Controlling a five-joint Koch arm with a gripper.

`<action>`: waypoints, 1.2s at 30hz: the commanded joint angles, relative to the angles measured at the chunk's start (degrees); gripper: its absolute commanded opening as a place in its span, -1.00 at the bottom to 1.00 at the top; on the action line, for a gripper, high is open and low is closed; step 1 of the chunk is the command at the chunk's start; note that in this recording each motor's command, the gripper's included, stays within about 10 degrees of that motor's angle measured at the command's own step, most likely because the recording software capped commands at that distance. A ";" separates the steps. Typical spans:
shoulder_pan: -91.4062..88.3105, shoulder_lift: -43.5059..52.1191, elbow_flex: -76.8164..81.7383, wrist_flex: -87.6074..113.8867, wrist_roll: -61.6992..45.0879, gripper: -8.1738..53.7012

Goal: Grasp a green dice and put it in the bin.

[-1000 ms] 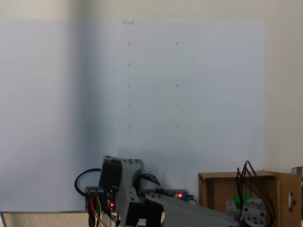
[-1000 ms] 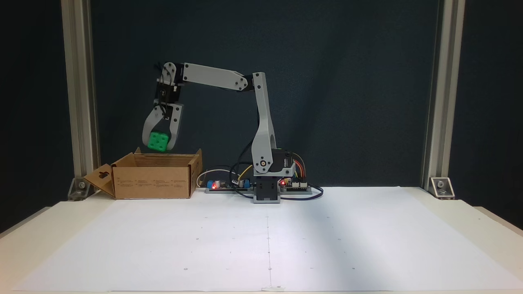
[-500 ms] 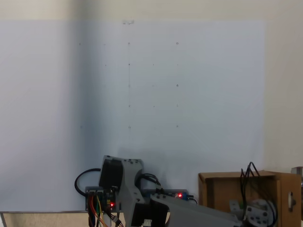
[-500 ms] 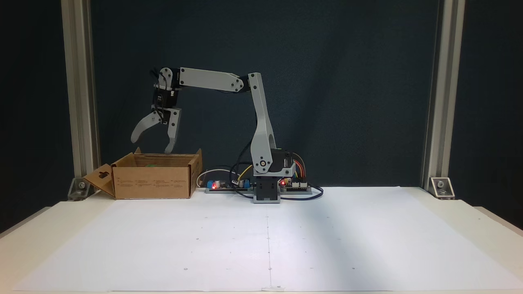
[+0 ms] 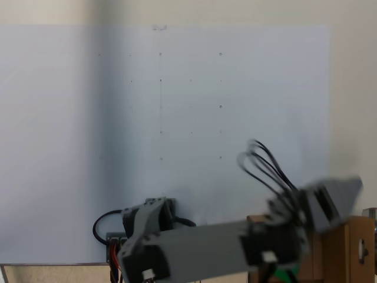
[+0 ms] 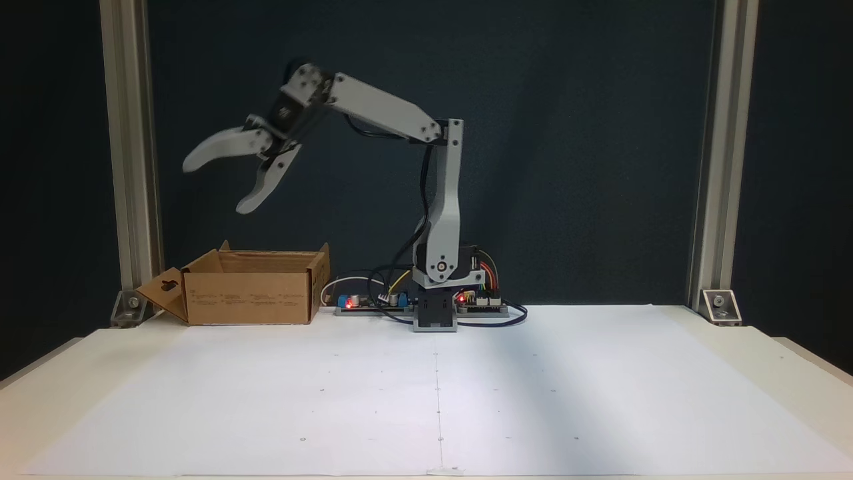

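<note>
Green dice (image 5: 287,276) lies in bin (image 6: 250,295), below gaping tool (image 6: 214,187).

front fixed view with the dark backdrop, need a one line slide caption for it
Koch arm raised with its gripper open and empty above the cardboard bin, white paper sheet spread in front.

Blurred grey arm (image 5: 206,247), cardboard bin (image 5: 347,247), green dice (image 5: 288,275) inside

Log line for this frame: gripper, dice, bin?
gripper: open, raised above bin | green dice: inside bin | bin: upright on table
</note>
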 commanded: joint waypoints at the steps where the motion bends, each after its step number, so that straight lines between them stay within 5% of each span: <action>1: -8.61 3.43 -4.13 -2.29 5.63 0.66; 17: -63.46 12.92 -0.26 -2.29 7.82 0.66; 36: -65.74 23.82 26.02 -15.45 7.47 0.70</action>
